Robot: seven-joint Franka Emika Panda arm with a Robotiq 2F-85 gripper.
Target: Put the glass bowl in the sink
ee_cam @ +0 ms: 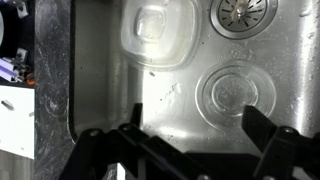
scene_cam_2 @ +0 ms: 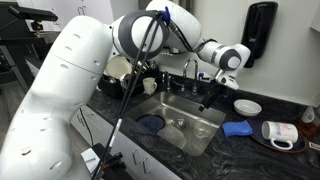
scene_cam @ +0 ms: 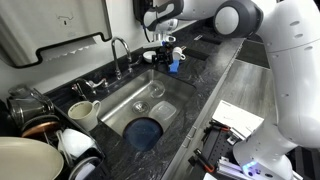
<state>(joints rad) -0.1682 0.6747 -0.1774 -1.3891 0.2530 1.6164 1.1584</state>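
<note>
Stainless steel fills most of the wrist view: the floor of the sink (ee_cam: pixel 100 90), scuffed and streaked. The glass bowl (ee_cam: pixel 232 92) rests upright on that floor, see-through with a pale ring, touching nothing else. At 12 o'clock from it lies the round drain (ee_cam: pixel 243 12), cut off by the top edge. At about 10 o'clock sits a clear square container (ee_cam: pixel 158 35) with rounded corners, near the bowl but apart from it.

The tool (ee_cam: pixel 192 115) hangs over the basin, released. Its two dark fingers (ee_cam: pixel 262 125) are spread wide with nothing between them, and the bowl shows below the gap, closer to the 3 o'clock finger.

In an exterior view the arm reaches over the far end of the basin, near the curved chrome faucet (scene_cam: pixel 120 50). A blue round item (scene_cam: pixel 143 131) lies at the basin's near end. A white mug (scene_cam: pixel 85 113) stands on the dark marbled surface (scene_cam: pixel 215 80), just beside the sink's rim.

In an exterior view, at 3 o'clock of the sink, a white bowl (scene_cam_2: pixel 247 106), a blue cloth-like item (scene_cam_2: pixel 237 128) and a second mug (scene_cam_2: pixel 278 132) sit close together on the same surface. A dark dispenser (scene_cam_2: pixel 259 30) hangs on the wall above them, and any label on it is too small to read. A white printed sheet (scene_cam: pixel 238 118) lies off the counter, by the arm's base, its print too small to read.
</note>
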